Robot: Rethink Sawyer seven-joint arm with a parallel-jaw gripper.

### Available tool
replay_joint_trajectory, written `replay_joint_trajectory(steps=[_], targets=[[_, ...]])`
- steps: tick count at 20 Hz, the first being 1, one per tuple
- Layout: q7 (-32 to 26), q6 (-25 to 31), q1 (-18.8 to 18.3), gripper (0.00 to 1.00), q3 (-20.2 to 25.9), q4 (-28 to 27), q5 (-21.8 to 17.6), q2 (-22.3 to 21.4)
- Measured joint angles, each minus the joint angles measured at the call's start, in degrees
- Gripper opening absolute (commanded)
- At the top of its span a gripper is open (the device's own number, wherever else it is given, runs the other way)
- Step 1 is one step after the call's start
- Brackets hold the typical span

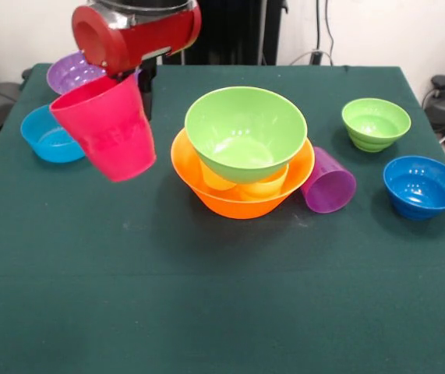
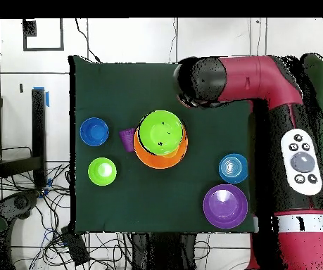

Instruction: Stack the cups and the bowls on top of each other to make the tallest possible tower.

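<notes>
Progress is partial: the large green bowl (image 1: 245,131) sits on two yellow cups in the orange bowl (image 1: 193,175), the end effector (image 1: 125,74) carries the red-pink cup (image 1: 107,128) aloft, pinching it, while other pieces lie on the tabletop (image 1: 206,296).

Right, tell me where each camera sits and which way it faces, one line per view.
Front view: sits across the table from the robot, facing its base; the red arm comes down at top left, carrying the red-pink cup aloft.
Overhead view: sits above the table, looking straight down, base at the bottom; the red arm runs up the right side and bends over the table.
Shared: the large orange bowl holding the large lime green bowl, and the purple cup lying beside them.
</notes>
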Motion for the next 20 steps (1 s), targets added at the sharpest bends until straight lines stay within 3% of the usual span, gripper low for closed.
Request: replay_joint_trajectory(steps=[20], targets=[[0.9, 0.0, 5.6, 0.00, -8.7, 0.2, 1.5, -8.1]])
